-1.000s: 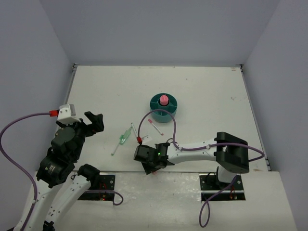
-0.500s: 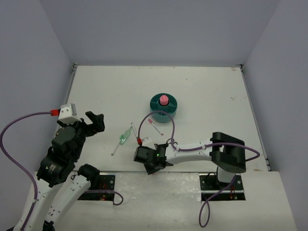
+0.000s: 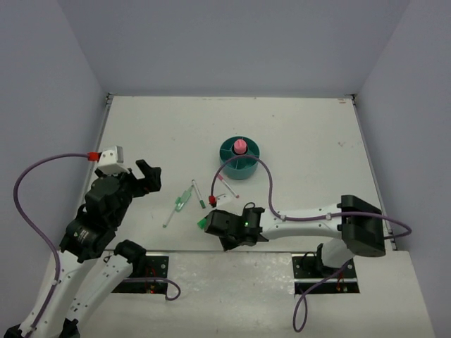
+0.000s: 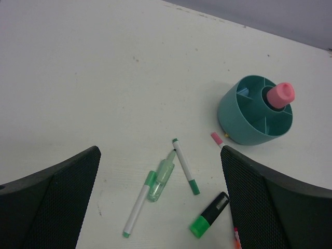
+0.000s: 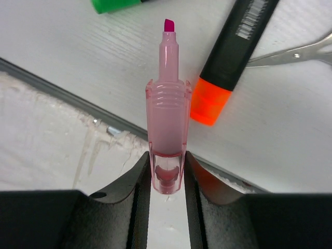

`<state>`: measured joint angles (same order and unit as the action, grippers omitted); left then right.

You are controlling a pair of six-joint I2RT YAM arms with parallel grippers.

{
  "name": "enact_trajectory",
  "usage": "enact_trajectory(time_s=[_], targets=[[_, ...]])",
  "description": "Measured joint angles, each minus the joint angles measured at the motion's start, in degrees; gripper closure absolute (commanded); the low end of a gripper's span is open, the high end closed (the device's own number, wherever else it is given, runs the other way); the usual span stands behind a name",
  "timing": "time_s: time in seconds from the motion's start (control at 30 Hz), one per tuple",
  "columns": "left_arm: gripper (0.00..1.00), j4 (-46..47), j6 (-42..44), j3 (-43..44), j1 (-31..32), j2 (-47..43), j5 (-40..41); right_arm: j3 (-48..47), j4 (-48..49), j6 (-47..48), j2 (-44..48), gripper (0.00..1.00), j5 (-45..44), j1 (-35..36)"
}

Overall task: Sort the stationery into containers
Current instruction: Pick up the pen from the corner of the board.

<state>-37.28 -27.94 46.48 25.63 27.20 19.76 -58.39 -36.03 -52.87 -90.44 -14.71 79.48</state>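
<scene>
Highlighter clamped! My right pincer (image 5: 167,167) has its 2 fingers (image 5: 140,179) pressed against the tail of the pink highlighter (image 5: 167,98), 1 on each side, with no gap showing, so that is a grip. The tip points straight out ahead of the pincer. I judge the tail hold is the sensible one, since it leaves the long body free to go nose-first into a compartment.

Just ahead and to the right of the pincer lies the orange highlighter (image 5: 228,57), close beside the pink one but not touching it. Ahead to the left is the green highlighter (image 5: 116,4), and further right a blade of the scissors (image 5: 295,52). The pincer sits low over the near edge of the table (image 3: 303,127); I cannot tell whether the highlighter is off the surface.

The teal organizer (image 3: 248,164) stands well ahead of it, with the glue stick (image 3: 239,146) upright in the middle well.

My left pincer (image 3: 146,177) is spread wide and carries nothing, hanging above the table with a green-and-white pen (image 4: 138,207) below and ahead. It looks to be on the move, clear of the carry path, I reckon.
</scene>
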Motion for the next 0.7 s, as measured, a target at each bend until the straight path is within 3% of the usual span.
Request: enact_trajectory(time_s=[0.2, 0.4, 0.5, 0.7], targets=[[0.00, 8.48, -6.25, -3.36, -0.04, 1.24, -15.40, 0.69, -1.68, 1.70, 12.41, 1.00, -6.00, 0.13], [0.03, 31.81, -19.87, -15.65, 0.43, 6.80, -37.39, 2.22, -2.11, 3.54, 23.95, 1.00, -13.88, 0.20], [0.11, 39.39, -24.08, -18.53, 1.64, 10.30, -41.44, 3.20, -1.09, 4.54, 26.98, 1.00, -15.64, 0.26], [0.14, 54.29, -28.79, -20.83, 12.85, 17.72, -42.02, 5.42, 0.23, 5.68, 29.75, 1.00, -17.25, 0.35]])
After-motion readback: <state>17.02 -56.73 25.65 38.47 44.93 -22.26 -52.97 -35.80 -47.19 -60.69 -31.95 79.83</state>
